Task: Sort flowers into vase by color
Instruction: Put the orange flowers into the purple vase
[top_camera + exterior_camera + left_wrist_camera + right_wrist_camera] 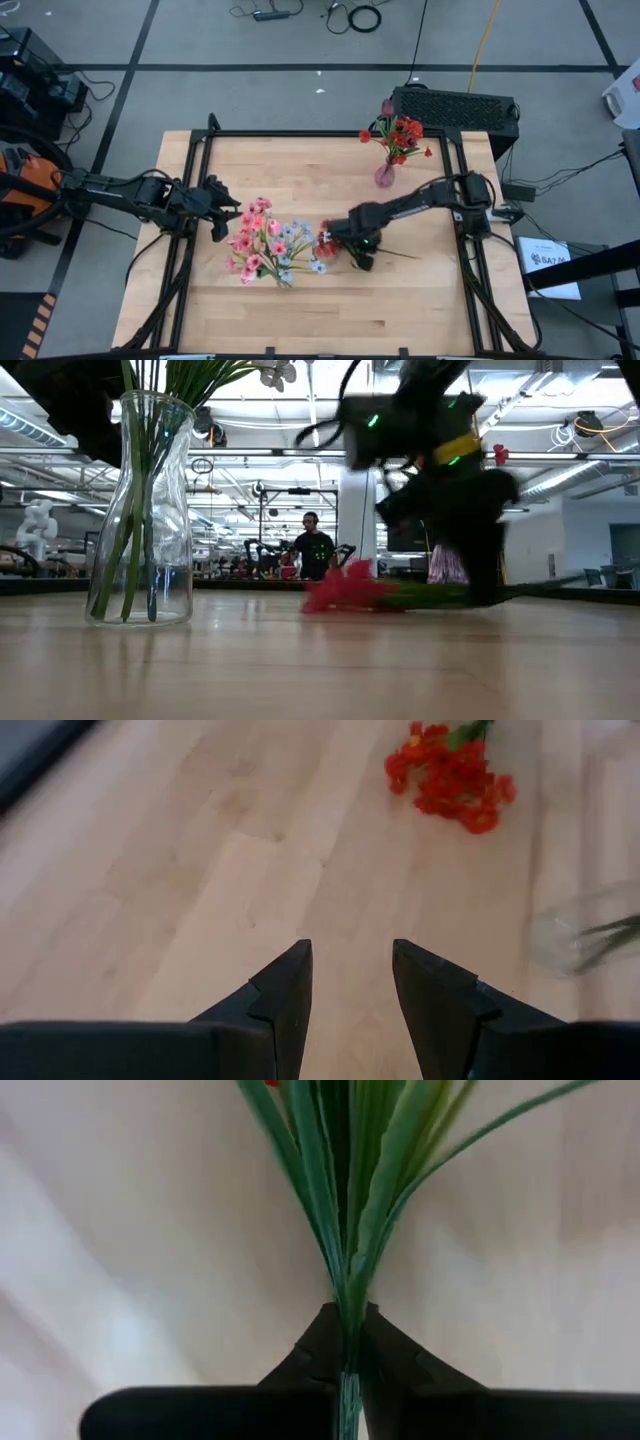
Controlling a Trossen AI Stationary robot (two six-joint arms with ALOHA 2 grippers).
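Note:
A red flower spray [327, 241] with a long green stem lies near the table's middle. My right gripper [358, 252] stands over it, pointing down, shut on the stem. The blossoms [345, 592] point toward the table's left. A clear glass vase [140, 510] left of the middle holds pink and pale blue flowers [262, 245]. A small pinkish vase [384, 177] at the far right holds red flowers [400, 135]. My left gripper [232, 210] hangs open above the table's left part, next to the pink and blue bunch. It also sees the red spray [450, 775]. My right gripper pinches the green stem [348, 1330] between its two fingers, just below where the leaves fan out. The fingers come from above and lie across the stem. The spray stays level, low along the table top; whether it rests there or is just clear, I cannot tell.
A black box [455, 105] stands at the table's far right corner, behind the pinkish vase. Black frame rails [195, 160] run along the table's left and right sides. Bare wood lies along the near edge [320, 320].

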